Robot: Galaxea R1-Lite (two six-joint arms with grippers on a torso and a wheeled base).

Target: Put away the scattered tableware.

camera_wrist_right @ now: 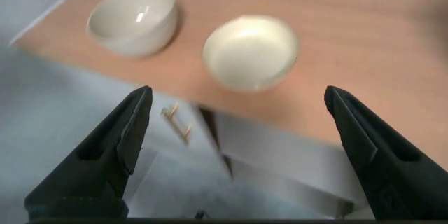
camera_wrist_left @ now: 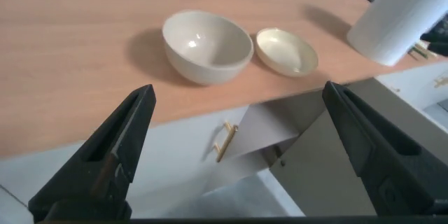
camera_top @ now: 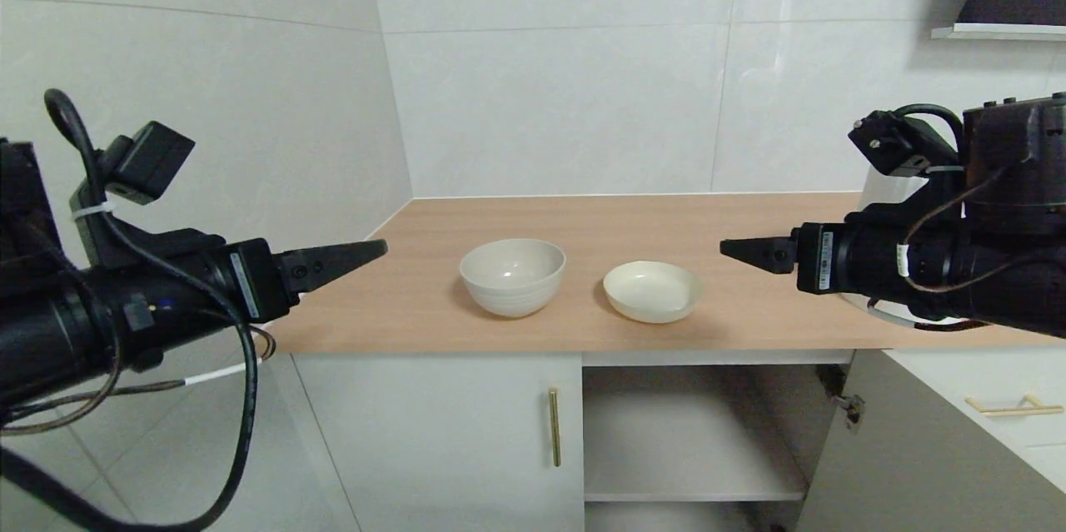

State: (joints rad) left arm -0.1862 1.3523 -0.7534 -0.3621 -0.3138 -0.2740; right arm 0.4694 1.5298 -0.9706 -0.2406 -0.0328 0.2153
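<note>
Fingers spread wide and empty on both the left gripper [camera_top: 376, 250] and the right gripper [camera_top: 726, 248]. Between the two sets of fingertips, on a wooden countertop [camera_top: 400, 307], sit a deep, glossy off-white bowl [camera_top: 512, 275], nearer the left fingers, and a shallow cream dish [camera_top: 652, 290], nearer the right, not touching.

Seen from my rig: on the surface [camera_top: 400, 307] the deep bowl [camera_top: 512, 275] sits left of the shallow bowl [camera_top: 652, 290], near it but apart. My left pincer [camera_top: 376, 250] hangs left of both and my right pincer [camera_top: 726, 249] right of them. Under the surface, a closed door [camera_top: 441, 432] stands left of an open cabinet shelf [camera_top: 691, 474].
</note>
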